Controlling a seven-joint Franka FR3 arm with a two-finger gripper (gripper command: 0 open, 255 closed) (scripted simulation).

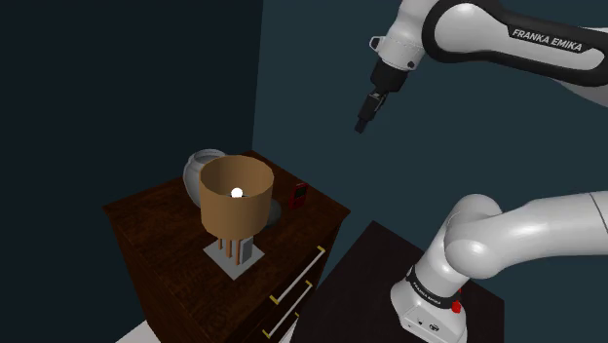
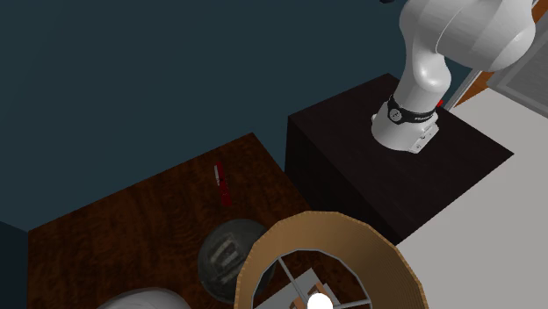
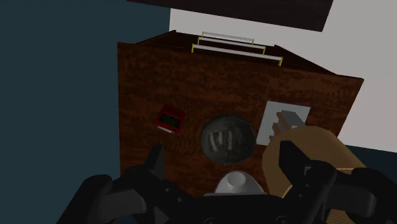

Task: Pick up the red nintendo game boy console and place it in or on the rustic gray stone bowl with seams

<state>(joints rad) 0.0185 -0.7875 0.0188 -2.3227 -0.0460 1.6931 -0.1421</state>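
The red Game Boy console stands on the dark wooden dresser, near its far corner; I see it edge-on as a thin red strip. Beside it sits the grey stone bowl, partly behind the lamp shade in the shoulder view. My gripper hangs high above the dresser, near its front edge, open and holding nothing. In the wrist view the gripper looks straight down: the console and the bowl lie far below, side by side.
A table lamp with a wide brown shade and a lit bulb stands on a grey base close to the bowl. A white round jar sits behind the lamp. The dresser has drawers with brass handles. My stand is alongside.
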